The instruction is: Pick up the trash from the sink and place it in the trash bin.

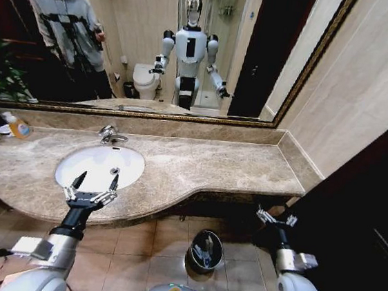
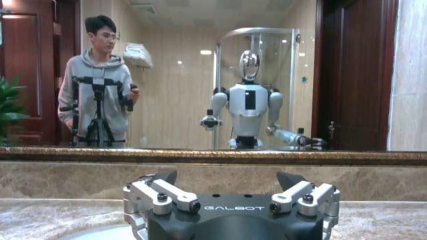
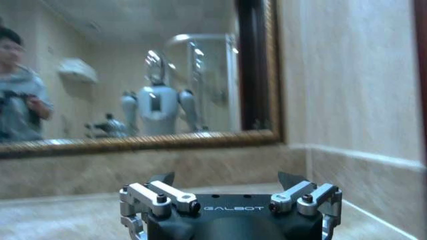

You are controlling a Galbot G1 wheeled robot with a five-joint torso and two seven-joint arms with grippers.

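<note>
1. Across the beige marble worktop point(image 1: 199, 163), which runs the width of the head view beneath a wall mirror point(image 1: 163, 38), your robot faces the white oval sink point(image 1: 98, 163) with its chrome tap point(image 1: 110, 135). The risk: the basin looks bare, with no trash that you can make out, so a reach into it may close on nothing or scrape the porcelain.

2. On the floor below the worktop, between the two arms, stands the small black trash bin point(image 1: 205, 249). Pale items seem to lie inside, possibly the trash already dropped; you cannot tell what they are. The bin is narrow, so any release off-centre would land on the tiles.

3. Over the near edge of the sink hovers your left gripper point(image 1: 92, 189), fingers spread wide and holding nothing. From the left wrist view the left gripper point(image 2: 227, 192) points level at the backsplash, so a forward push could strike the tap or wall.

4. Near the worktop's right front corner sits your right gripper point(image 1: 274, 219), fingers open and empty; the right wrist view shows it point(image 3: 227, 192) facing the mirror. Lifting it carelessly could catch the overhanging worktop edge.

5. At the worktop's far left stands an orange-yellow bottle point(image 1: 19, 128). It is not trash; mistaking it for some would bin the wrong thing.
</note>
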